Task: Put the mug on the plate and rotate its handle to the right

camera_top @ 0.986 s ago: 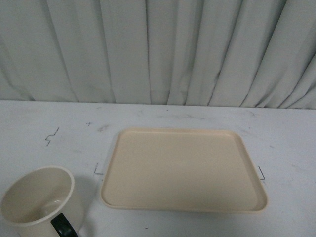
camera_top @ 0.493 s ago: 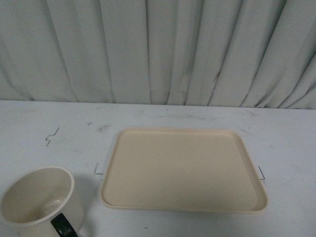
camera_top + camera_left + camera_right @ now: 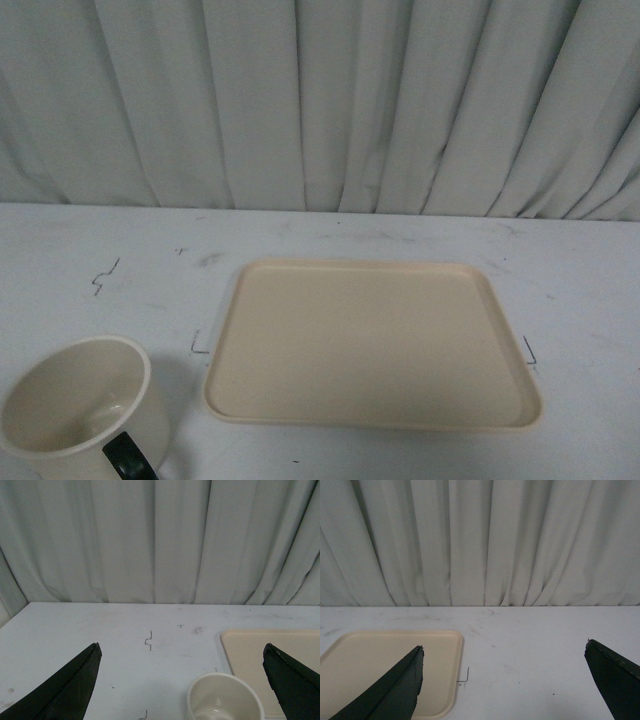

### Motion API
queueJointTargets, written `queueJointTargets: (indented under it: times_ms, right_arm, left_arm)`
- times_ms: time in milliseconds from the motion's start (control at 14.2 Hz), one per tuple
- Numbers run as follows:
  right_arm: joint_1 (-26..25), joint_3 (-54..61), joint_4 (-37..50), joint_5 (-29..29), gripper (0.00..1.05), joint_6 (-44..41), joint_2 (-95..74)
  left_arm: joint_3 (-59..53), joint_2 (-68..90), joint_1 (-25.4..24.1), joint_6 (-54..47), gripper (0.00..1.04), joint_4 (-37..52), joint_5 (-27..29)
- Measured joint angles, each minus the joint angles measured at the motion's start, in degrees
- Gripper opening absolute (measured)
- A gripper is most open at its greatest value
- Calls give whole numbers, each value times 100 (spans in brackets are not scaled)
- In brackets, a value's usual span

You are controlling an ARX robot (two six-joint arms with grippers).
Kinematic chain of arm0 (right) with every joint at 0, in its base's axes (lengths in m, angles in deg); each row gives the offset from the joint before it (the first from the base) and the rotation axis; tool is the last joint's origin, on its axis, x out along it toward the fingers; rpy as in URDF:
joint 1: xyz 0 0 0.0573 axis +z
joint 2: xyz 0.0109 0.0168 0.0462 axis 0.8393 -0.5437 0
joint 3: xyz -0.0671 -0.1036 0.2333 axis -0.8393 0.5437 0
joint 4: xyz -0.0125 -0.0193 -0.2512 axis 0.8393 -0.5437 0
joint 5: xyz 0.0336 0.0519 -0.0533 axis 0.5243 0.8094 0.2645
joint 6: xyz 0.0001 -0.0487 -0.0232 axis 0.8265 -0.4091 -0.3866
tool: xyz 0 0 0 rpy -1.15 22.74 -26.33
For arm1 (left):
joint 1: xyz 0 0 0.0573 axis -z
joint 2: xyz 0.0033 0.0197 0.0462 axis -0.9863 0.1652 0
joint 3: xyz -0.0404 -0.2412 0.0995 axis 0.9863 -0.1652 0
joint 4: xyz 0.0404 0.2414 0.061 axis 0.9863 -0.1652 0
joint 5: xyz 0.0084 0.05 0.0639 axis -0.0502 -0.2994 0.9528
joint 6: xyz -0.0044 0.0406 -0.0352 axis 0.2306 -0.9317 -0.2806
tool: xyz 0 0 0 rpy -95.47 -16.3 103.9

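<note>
The cream-white mug (image 3: 85, 410) stands upright on the white table at the front left, left of the plate and off it. Its dark handle (image 3: 128, 458) points toward the front edge. The smiley face is hidden. The beige plate (image 3: 372, 345) lies flat and bare at the middle. Neither arm shows in the front view. In the left wrist view my left gripper (image 3: 182, 652) is open, with the mug (image 3: 225, 700) between and ahead of its black fingers (image 3: 75, 680) and the plate (image 3: 270, 660) beside it. In the right wrist view my right gripper (image 3: 504, 647) is open and empty, with the plate's corner (image 3: 435, 655) by one finger.
A pleated white curtain (image 3: 320, 100) hangs along the table's far edge. Small dark marks (image 3: 103, 276) are drawn on the tabletop left of the plate, and thin corner marks (image 3: 530, 352) sit at the plate's sides.
</note>
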Motion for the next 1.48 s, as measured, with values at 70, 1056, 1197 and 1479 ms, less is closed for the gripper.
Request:
queueJointTargets:
  times_ms: [70,1056,1197,1479]
  right_arm:
    - [0,0,0,0,98,0,0]
    - [0,0,-2,4,98,11,0]
    - [0,0,0,4,98,11,0]
    - [0,0,-2,4,98,11,0]
  left_arm:
    - [4,13,9,-31,98,-59,52]
    - [3080,7702,358,-450,98,-776,92]
    - [3248,8124,391,-299,98,-741,44]
    - [3580,8732,490,-59,98,-772,26]
